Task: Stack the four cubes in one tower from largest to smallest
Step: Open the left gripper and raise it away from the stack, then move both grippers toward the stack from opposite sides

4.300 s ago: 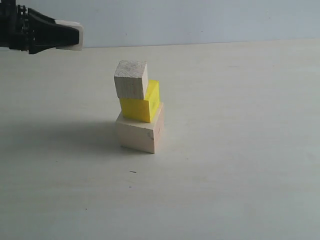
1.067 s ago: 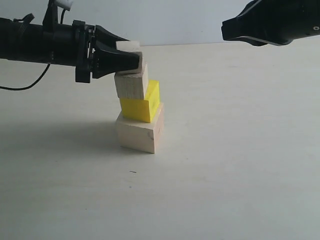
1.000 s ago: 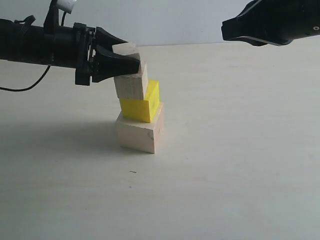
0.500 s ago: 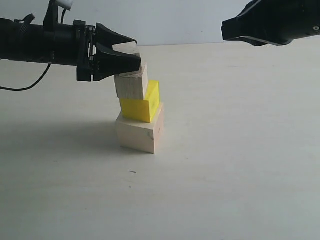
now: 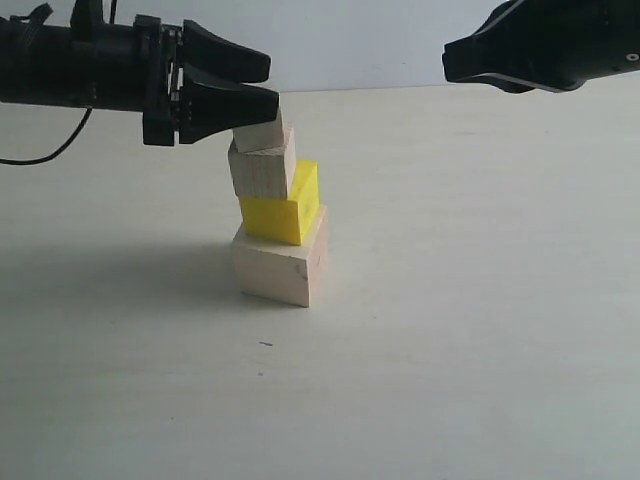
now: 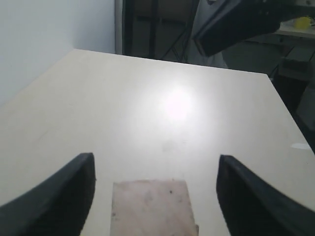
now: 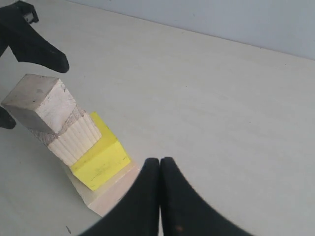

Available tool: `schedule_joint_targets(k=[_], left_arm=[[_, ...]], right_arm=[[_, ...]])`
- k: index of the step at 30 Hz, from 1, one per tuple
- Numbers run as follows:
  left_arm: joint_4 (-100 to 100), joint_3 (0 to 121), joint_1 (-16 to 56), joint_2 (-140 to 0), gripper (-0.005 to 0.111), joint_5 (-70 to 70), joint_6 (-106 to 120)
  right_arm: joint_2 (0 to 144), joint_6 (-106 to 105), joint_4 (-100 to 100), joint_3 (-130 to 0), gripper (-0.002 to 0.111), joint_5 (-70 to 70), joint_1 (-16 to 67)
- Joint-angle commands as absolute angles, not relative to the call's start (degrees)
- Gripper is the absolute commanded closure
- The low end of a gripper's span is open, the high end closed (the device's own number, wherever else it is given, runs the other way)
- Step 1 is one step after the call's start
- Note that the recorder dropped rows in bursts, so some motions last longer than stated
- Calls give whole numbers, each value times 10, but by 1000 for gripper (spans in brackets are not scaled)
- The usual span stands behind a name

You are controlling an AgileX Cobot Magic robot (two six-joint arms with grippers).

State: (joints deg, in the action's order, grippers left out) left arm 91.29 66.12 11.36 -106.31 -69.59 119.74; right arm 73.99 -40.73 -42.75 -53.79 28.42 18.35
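Note:
The tower stands mid-table: a big pale wood cube (image 5: 278, 268), a yellow cube (image 5: 285, 205), a smaller pale wood cube (image 5: 263, 168) and a tiny pale wood cube (image 5: 264, 136) on top. My left gripper (image 5: 272, 85) hovers open just above the tiny cube, its lower finger covering part of it. In the left wrist view the tiny cube (image 6: 151, 209) lies between the spread fingers (image 6: 59, 196), apart from both. My right gripper (image 5: 447, 60) hangs shut, high at the right. The right wrist view shows the open left gripper above the tower, tiny cube (image 7: 37, 101) uppermost.
The pale tabletop (image 5: 480, 300) stretches around the tower, with a light wall behind. The cubes sit slightly offset from one another, the yellow cube (image 7: 101, 157) shifted toward the right of the base.
The left gripper opened wider and moved sideways, leaving the tiny cube resting on the tower. The right arm has come down and shifted sideways.

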Motion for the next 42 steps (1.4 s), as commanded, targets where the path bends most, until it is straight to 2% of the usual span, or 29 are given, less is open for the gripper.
schedule_joint_targets(k=[1, 6, 8, 16, 20, 28, 42], left_arm=[[923, 662, 114, -1035, 39, -700, 1195], [922, 662, 114, -1003, 40, -700, 1182], [922, 662, 113, -982, 46, -700, 1182], [888, 662, 85, -906, 105, -700, 1169], [867, 662, 49, -880, 107, -700, 1109], [782, 616, 6, -894, 107, -588, 998], [783, 586, 5, -1049, 107, -584, 820]], right_arm=[[741, -406, -430, -536, 108, 285, 180], [741, -406, -428, -536, 108, 285, 180], [742, -406, -428, -536, 108, 285, 180], [793, -368, -428, -536, 108, 288, 180], [831, -341, -428, -536, 108, 275, 180], [909, -331, -451, -536, 108, 252, 180], [1001, -334, -520, -536, 108, 249, 180]])
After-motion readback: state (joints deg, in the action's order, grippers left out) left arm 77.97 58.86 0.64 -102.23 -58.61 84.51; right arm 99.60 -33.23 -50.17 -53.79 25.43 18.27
